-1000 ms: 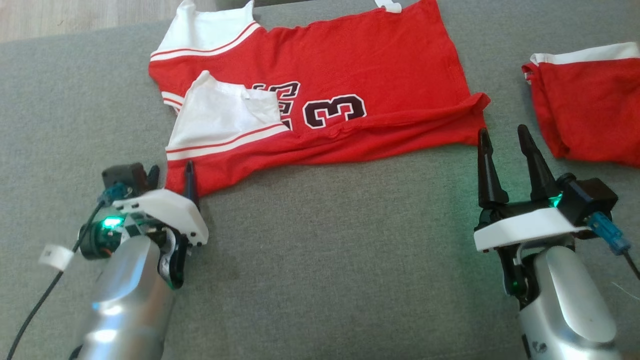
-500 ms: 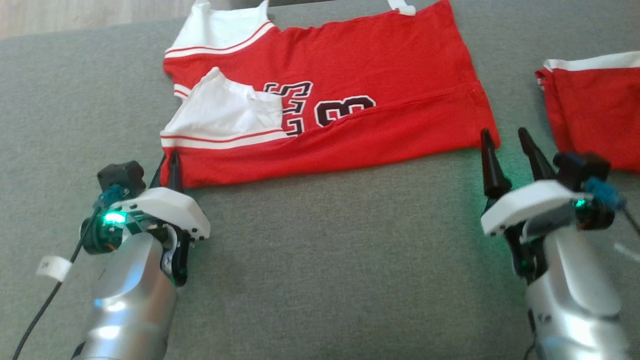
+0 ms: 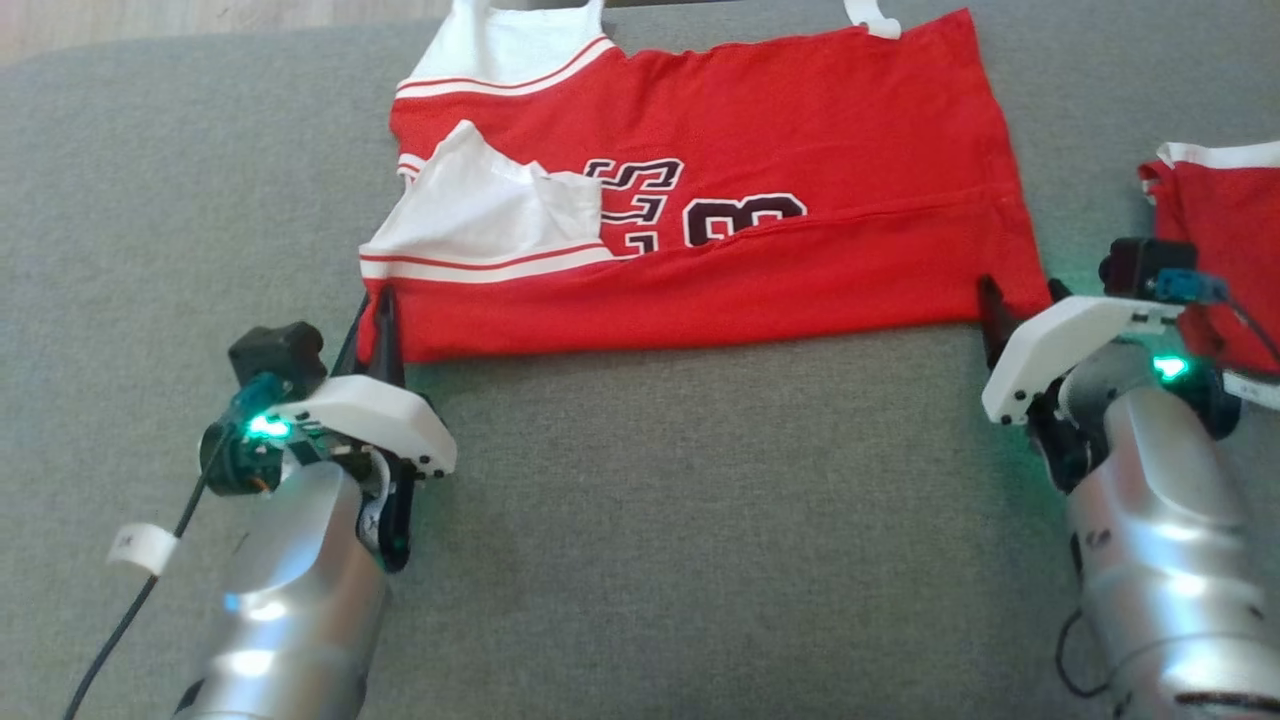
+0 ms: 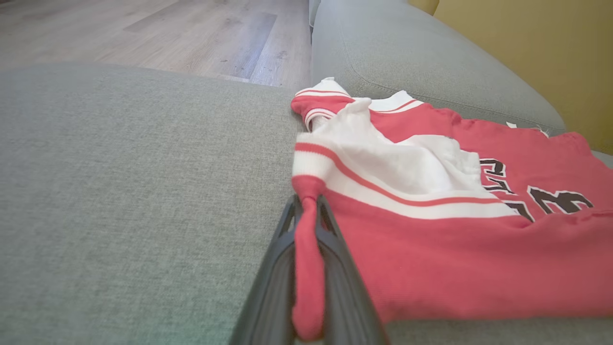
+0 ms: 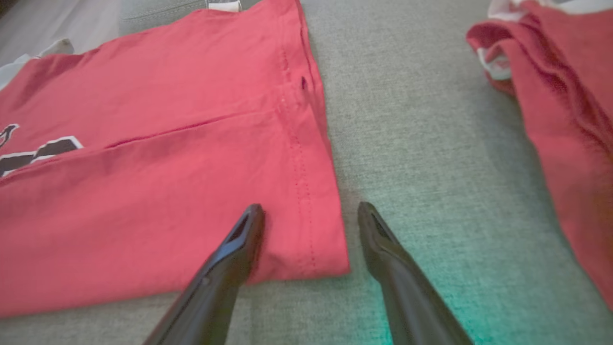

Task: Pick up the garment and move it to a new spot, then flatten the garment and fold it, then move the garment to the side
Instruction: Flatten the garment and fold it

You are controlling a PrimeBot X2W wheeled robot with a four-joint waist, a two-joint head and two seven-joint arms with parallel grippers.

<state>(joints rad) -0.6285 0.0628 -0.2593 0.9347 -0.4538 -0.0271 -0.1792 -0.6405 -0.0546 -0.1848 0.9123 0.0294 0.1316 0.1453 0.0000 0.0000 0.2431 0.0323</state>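
The garment point(image 3: 800, 150) is a red jersey with white striped trim and dark numbers, spread on the grey couch seat with its near edge folded over. My left gripper point(image 3: 378, 318) is shut on the garment's near left corner; in the left wrist view a red fold of the garment point(image 4: 431, 249) is pinched between the dark fingers point(image 4: 282, 258). My right gripper point(image 5: 311, 213) stands open over the garment's point(image 5: 167, 191) near right corner, one finger above the cloth and one over bare seat. In the head view the right gripper point(image 3: 1020, 300) sits at that corner.
A second red garment with white trim point(image 3: 1225, 240) lies bunched at the right, also in the right wrist view point(image 5: 570, 105). The grey couch seat point(image 3: 700, 520) stretches wide in front. Wooden floor point(image 4: 143, 33) lies beyond the couch's left end, and a backrest cushion point(image 4: 431, 57) rises behind.
My left gripper has shut on the garment's near left corner. The garment's near edge now lies straighter. The right gripper has come down at the near right corner. The head view has shifted.
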